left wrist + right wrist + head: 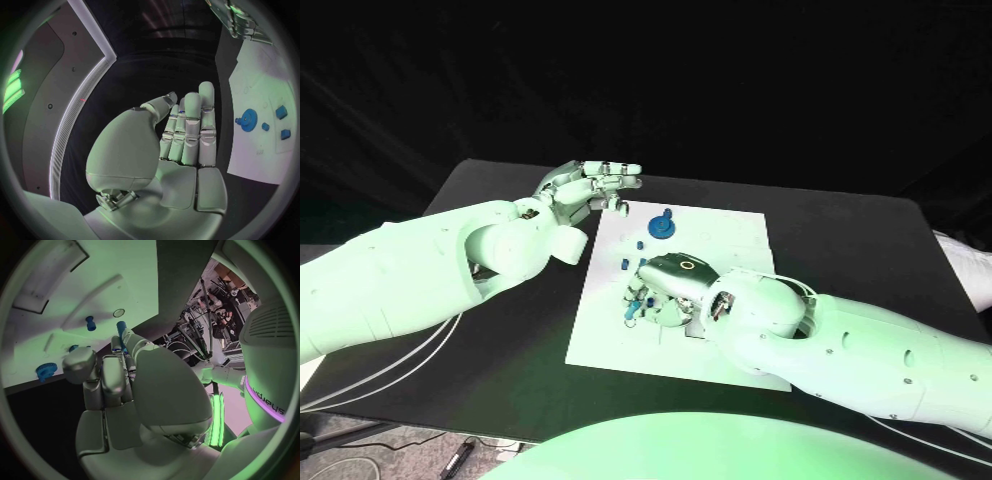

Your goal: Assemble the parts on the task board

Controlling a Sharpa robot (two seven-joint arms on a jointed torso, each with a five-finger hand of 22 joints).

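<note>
Our right hand [656,283] pinches a blue peg [120,328] over the task board [733,235]; our left hand [593,185] hovers empty, fingers straight.

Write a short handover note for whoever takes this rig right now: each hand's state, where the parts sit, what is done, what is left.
Left hand: open, fingers apart, holding nothing, at the far left corner of the task board.
Right hand: down over the middle of the board; its fingers grip a blue part.
Parts: blue gear sits near the board's far edge; a blue peg stands further out on the board.
Done: nothing clearly finished.
Left: assembling the parts.
</note>
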